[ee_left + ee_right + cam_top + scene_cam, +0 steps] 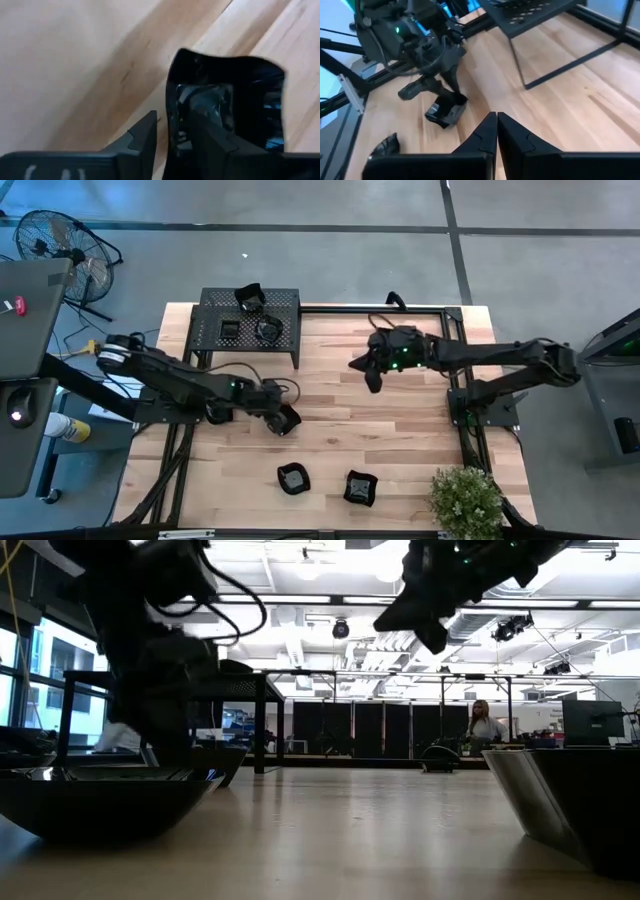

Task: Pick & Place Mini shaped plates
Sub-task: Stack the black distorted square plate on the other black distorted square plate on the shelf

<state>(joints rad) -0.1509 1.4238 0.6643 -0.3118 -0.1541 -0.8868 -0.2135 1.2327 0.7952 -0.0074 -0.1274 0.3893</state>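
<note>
The left gripper is down at the table with its jaws parted astride the rim of one mini plate, one finger inside the dish and one outside; I judge it a release just made or a grasp about to be made, and cannot tell which. That plate sits on the wooden table near the middle. The right gripper hangs above the table, jaws clenched on nothing. Two more plates lie near the front edge, and others rest on the black rack. If a grasp is coming, the left arm next needs to close on the rim and lift the plate.
</note>
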